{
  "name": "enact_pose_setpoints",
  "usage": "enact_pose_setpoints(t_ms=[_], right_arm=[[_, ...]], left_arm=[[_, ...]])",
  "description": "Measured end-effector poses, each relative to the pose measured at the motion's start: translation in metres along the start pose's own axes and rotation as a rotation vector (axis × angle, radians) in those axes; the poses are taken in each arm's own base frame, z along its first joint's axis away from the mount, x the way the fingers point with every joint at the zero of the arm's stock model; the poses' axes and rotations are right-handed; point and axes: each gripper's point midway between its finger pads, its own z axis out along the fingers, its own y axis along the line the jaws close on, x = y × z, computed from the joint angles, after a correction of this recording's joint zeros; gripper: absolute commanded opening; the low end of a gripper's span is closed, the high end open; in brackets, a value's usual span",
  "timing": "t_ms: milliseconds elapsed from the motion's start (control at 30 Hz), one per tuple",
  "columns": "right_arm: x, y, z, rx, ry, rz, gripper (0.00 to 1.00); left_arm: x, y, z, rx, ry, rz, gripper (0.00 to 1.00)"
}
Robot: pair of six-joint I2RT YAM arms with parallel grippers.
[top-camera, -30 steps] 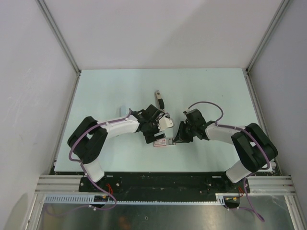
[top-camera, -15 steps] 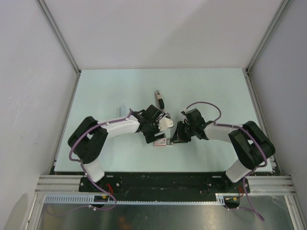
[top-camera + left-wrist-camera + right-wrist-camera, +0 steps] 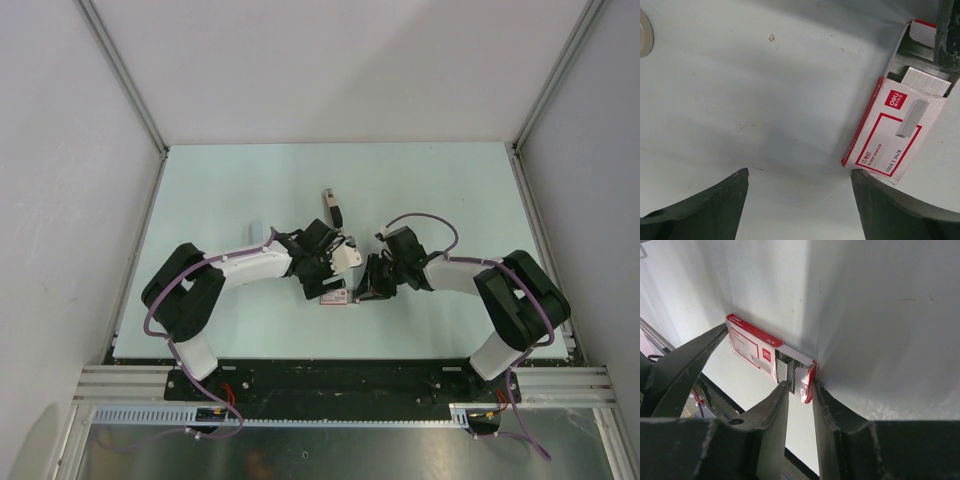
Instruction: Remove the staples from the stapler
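staple box (image 3: 890, 140) end hidden behind right end effector (image 3: 799, 389), stapler (image 3: 332, 206) tiny

a flat red-and-white box (image 3: 334, 297) lies on the pale green table (image 3: 220, 180), one end flap open. a small pale blue-grey object (image 3: 256, 228) sits well apart, up-left of the box.

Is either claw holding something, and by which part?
Left claw: open, nothing. Right claw straddles the open-end flap of the staple box; whether it grips cannot be told.
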Motion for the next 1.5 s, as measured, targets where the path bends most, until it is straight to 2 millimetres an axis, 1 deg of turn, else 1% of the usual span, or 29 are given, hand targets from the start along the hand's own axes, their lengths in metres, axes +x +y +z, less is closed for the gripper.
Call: enact_pose_setpoints(t_ms=[467,500,667,733,1033,1367,1500], right_arm=[[-0.001,-0.004,-0.006,-0.007,0.012,0.002,0.31],[-0.002,-0.004,-0.007,-0.009,0.009,0.001,0.30],[-0.007,-0.005,-0.010,-0.012,-0.004,0.000,0.18],[-0.006,-0.007,-0.010,-0.012,-0.002,0.002,0.15],[-0.002,-0.005,-0.006,-0.029,0.014,-0.001,0.14],[0.000,0.002,0.002,-0.056,0.020,-0.005,0.06],[0.000,0.007,0.005,-0.072,0.017,-0.006,0.06]], left_arm=[[0.000,0.000,0.000,-0.002,0.000,0.001,0.88],[0.000,0.000,0.000,-0.002,0.001,0.001,0.88],[0.000,0.000,0.000,-0.003,0.001,0.001,0.87],[0.000,0.001,0.000,-0.005,0.002,0.001,0.87],[0.000,0.001,0.000,-0.009,0.004,0.004,0.87],[0.000,0.001,0.000,-0.010,0.005,0.003,0.87],[0.000,0.001,0.000,-0.012,0.005,0.003,0.87]])
